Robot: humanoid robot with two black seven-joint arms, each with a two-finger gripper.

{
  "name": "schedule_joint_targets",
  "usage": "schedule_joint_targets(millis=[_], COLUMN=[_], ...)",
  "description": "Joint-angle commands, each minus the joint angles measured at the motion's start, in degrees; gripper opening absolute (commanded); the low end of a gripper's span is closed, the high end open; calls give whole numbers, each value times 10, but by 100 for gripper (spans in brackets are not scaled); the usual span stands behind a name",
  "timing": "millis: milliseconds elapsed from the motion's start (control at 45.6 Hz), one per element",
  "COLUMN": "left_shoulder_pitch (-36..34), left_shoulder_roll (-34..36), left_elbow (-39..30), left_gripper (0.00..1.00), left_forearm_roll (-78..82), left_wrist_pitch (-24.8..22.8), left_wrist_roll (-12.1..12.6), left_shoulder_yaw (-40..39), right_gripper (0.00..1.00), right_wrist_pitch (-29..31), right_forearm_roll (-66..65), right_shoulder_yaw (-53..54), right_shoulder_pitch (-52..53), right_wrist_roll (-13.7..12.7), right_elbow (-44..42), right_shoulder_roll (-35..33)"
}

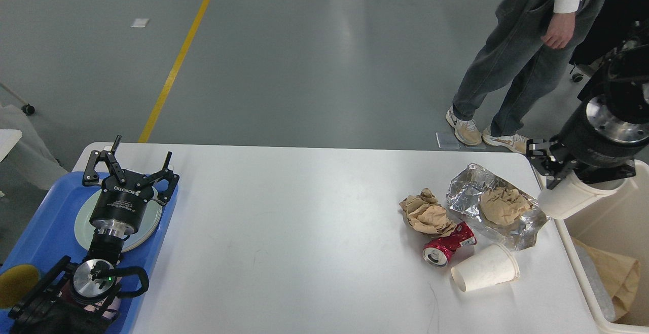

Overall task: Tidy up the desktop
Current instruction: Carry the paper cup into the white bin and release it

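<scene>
Jaws of the right gripper (557, 179) pinch a paper cup (570, 199) over the bin (603, 237) rim, beside the desktop (304, 222); the left gripper (131, 169) hangs spread above the tray (45, 227). Binning step, I judge: next, move inward and release. Can (446, 247), second cup (484, 269), foil (469, 192) and paper wads (426, 215) remain.

The right gripper (560, 184) is clamped on a white paper cup (570, 201) above the cream bin (590, 293). To its left on the desktop (304, 232) lie a crushed red can (448, 245) and another cup (484, 269).
</scene>
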Motion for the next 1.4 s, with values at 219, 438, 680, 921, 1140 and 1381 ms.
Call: schedule_joint_targets(millis=[219,438,680,921,1140,1381], left_shoulder_pitch=[1,0,0,0,0,0], left_shoulder_roll=[0,0,0,0,0,0], left_elbow=[0,-1,0,-1,-1,0], left_gripper=[97,97,97,97,97,97], left_forearm_roll=[0,0,0,0,0,0], left_wrist_pitch=[0,0,0,0,0,0], left_wrist_roll=[0,-1,-1,-1,-1,-1], left_shoulder_yaw=[0,0,0,0,0,0], right_gripper=[0,0,0,0,0,0], right_wrist_pitch=[-61,-68,-133,-164,-222,-268], right_forearm_roll=[-99,-99,-98,-98,-96,-95], right_shoulder_yaw=[5,113,244,276,282,308], right_shoulder_pitch=[-216,-437,-715,-902,-981,-995], right_wrist_roll=[-5,-5,-6,-6,-6,-7], right_elbow=[-177,-354,-593,-800,-865,-865], right_shoulder_roll=[-195,-224,-179,-93,-54,-43])
